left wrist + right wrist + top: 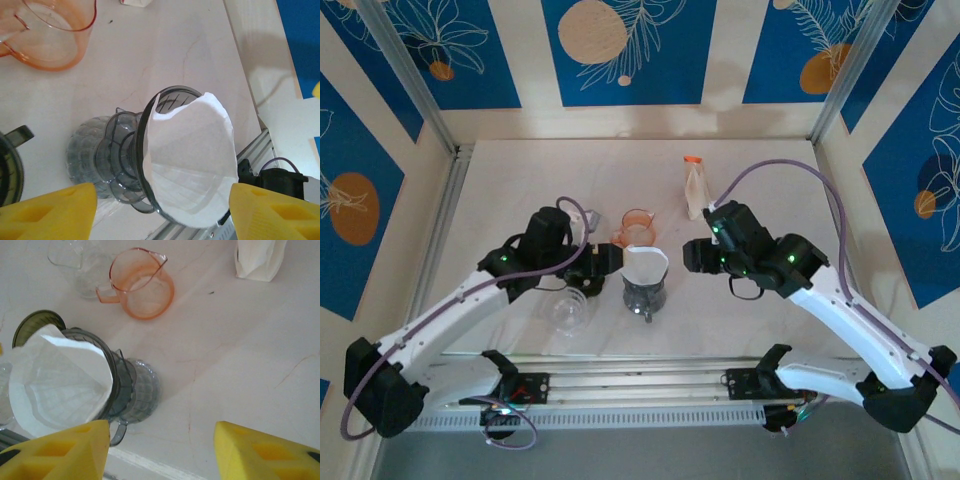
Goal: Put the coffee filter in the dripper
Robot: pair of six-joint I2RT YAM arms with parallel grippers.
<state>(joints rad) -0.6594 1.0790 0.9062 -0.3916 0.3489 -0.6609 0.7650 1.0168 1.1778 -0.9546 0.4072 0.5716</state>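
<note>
The coffee filter (192, 160) sits in the dripper (172, 93), one edge above its rim; placement looks done. The left claw (162, 215) and the right claw (160, 450) stand wide, empty.

Top external camera overlooks the whole table (520, 180); both wrist cameras closely share the dripper (122, 150) from opposite sides.

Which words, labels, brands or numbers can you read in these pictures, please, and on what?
None can be read: the white paper coffee filter, the smoky grey plastic dripper, the orange translucent plastic jug and the pale filter packet with its orange top show no lettering.
</note>
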